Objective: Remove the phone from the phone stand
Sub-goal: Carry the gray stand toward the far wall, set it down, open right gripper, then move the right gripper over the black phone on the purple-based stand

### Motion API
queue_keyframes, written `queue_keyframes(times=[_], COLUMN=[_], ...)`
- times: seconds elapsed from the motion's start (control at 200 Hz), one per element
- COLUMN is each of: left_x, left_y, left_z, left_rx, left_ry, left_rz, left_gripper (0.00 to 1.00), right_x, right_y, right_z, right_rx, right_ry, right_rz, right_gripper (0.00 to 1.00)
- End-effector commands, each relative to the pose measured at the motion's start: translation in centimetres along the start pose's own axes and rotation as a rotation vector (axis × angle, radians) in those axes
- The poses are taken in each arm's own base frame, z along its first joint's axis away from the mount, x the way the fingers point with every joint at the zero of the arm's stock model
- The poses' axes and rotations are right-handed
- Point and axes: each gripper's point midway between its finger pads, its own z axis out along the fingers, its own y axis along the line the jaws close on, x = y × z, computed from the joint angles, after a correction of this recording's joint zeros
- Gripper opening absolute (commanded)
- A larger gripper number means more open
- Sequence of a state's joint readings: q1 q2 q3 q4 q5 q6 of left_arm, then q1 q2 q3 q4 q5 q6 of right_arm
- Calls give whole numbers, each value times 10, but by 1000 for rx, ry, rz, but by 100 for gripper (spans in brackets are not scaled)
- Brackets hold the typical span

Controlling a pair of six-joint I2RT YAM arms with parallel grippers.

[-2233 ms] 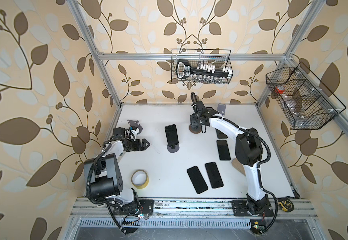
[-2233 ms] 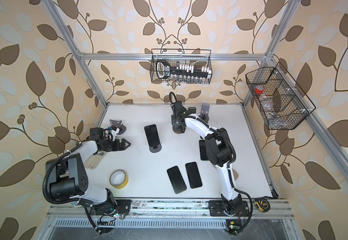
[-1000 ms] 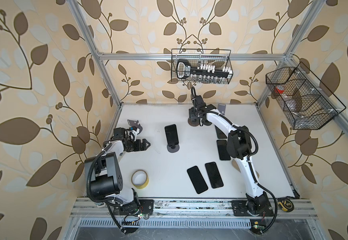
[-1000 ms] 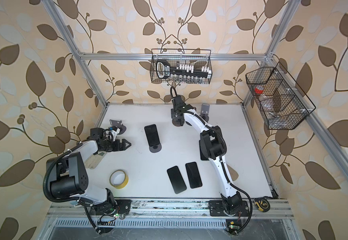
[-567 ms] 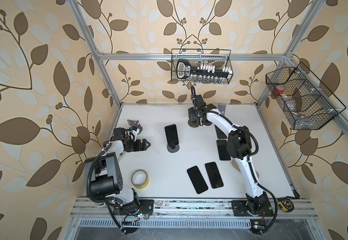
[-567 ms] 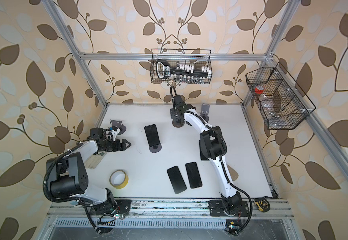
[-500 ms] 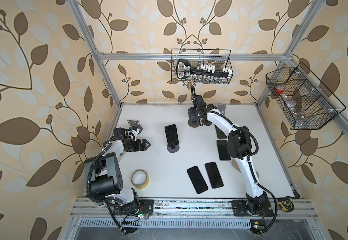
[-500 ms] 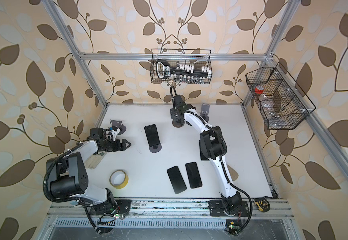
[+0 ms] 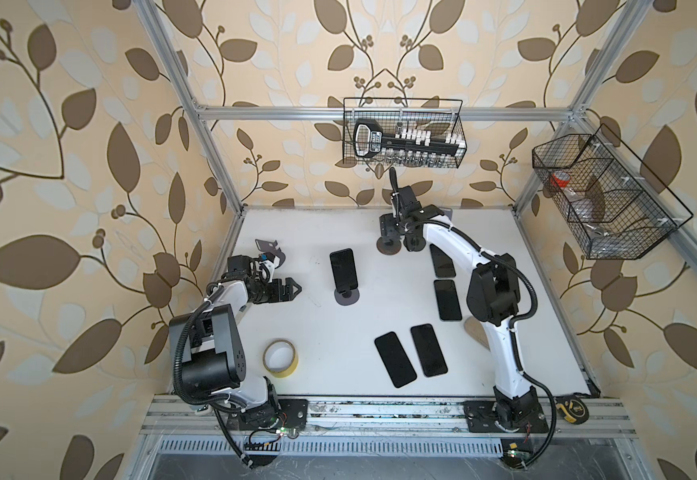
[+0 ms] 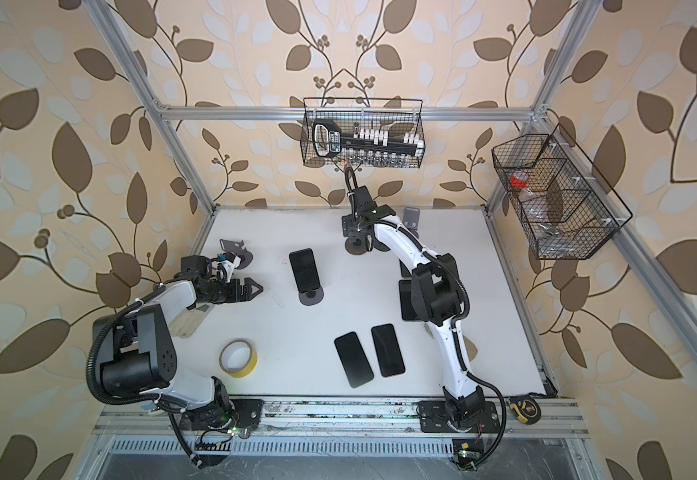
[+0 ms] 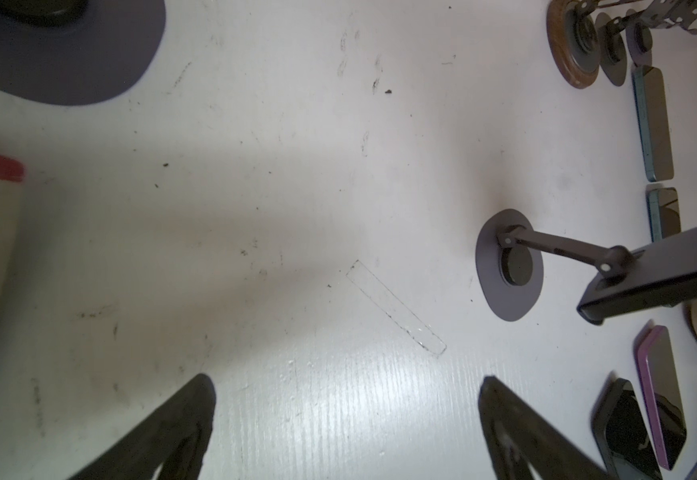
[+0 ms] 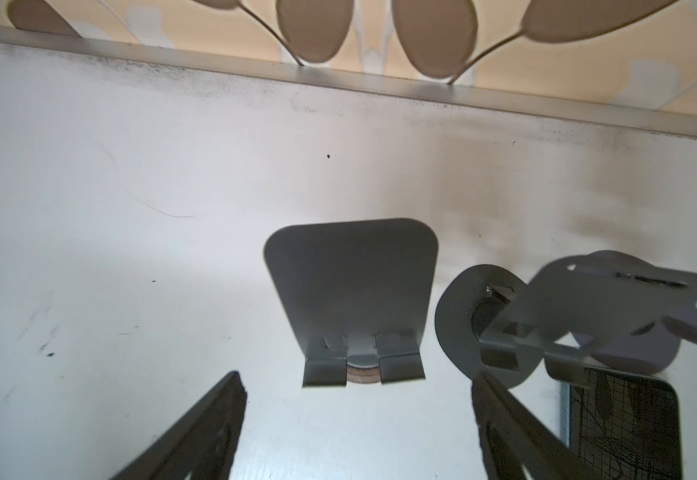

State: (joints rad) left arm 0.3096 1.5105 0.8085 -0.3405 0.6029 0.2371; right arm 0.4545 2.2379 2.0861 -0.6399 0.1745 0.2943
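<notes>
My right claw (image 12: 355, 386) gapes empty at a bare stand (image 12: 351, 286), since the phone (image 9: 343, 269) leans on the middle stand (image 9: 347, 296)

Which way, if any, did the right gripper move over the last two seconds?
Yes. In a top view the right gripper has edged slightly toward the back wall, closer to the wire basket hanging there. Its jaws are spread open.

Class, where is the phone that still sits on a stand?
In both top views the phone leans on its stand left of centre, just right of the left gripper and beyond the tape roll.
</notes>
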Motion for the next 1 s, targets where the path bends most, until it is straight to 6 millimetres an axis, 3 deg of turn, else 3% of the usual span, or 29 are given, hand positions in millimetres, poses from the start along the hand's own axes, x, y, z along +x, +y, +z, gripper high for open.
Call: queue_keyframes(times=[0.0,0.165,0.465,0.64,0.82,0.885,0.995], left_x=[-11,-12,-13,-14,-15,-15,-15], left_y=[-6,-8,-7,-6,-4,-3,-3], left_z=[-9,-11,-13,-15,-16,-16,-16], left_rx=[29,28,21,5,-15,-17,-21], left_ry=[-33,-39,-43,-53,-64,-64,-65], left_rz=[34,45,52,56,62,60,59], left_gripper=[99,99,99,99,99,99,99], right_x=[-10,-10,10,24,39,45,52], right_y=[12,26,56,89,109,115,121], right_z=[-35,-76,-154,-203,-226,-227,-222], right_rx=[-29,-46,-99,-191,-288,-315,-318], right_ry=[-43,-92,-203,-326,-356,-356,-351], right_rz=[-13,-43,-48,-45,-6,9,41], right_gripper=[87,88,89,89,91,100,100])
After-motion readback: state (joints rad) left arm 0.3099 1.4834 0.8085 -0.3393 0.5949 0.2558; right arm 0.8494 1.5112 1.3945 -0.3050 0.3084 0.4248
